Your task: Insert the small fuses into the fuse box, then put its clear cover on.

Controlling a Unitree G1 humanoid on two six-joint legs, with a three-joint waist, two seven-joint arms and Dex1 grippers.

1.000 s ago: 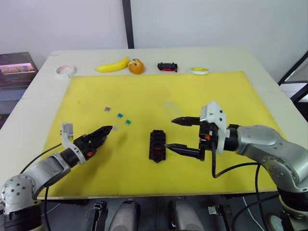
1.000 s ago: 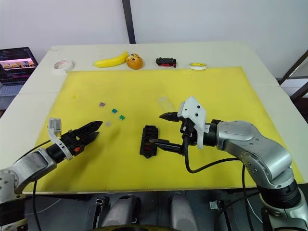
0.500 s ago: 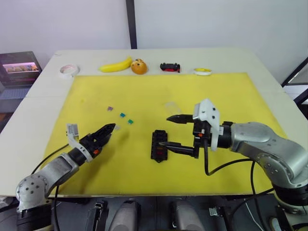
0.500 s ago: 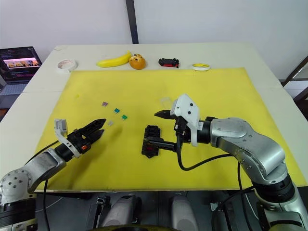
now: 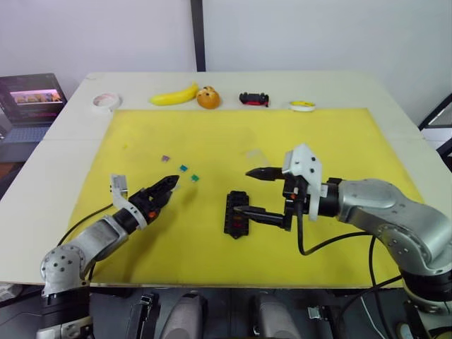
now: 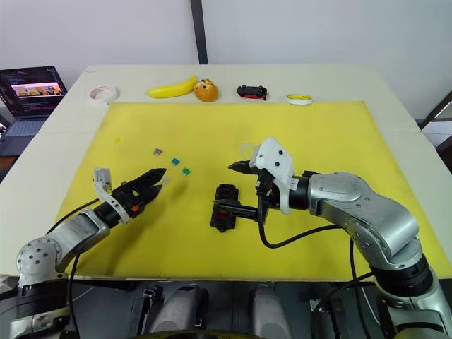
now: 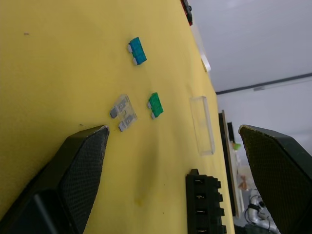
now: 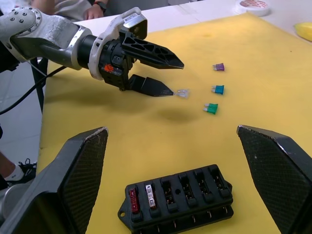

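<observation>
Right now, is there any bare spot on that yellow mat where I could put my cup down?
Yes. The yellow mat is bare from the clear cover out to its right edge, and along the back edge below the banana. It is crowded around the fuse box, the loose fuses and both open grippers, left and right.

Robotics lab or test room. Plain white walls with a dark vertical strip (image 5: 198, 32). Pale worktable (image 5: 63, 152) covered by a yellow mat (image 5: 212, 141). Test props lined along the far edge: tape roll (image 5: 106, 101), banana (image 5: 174, 94), orange fruit (image 5: 207, 97), toy car (image 5: 253, 99), small yellow-rimmed disc (image 5: 302, 106). Laptop (image 6: 32, 90) with lit screen on a side surface at left. Seated person (image 8: 73, 6) beyond the table end, seen from the right wrist.
</observation>
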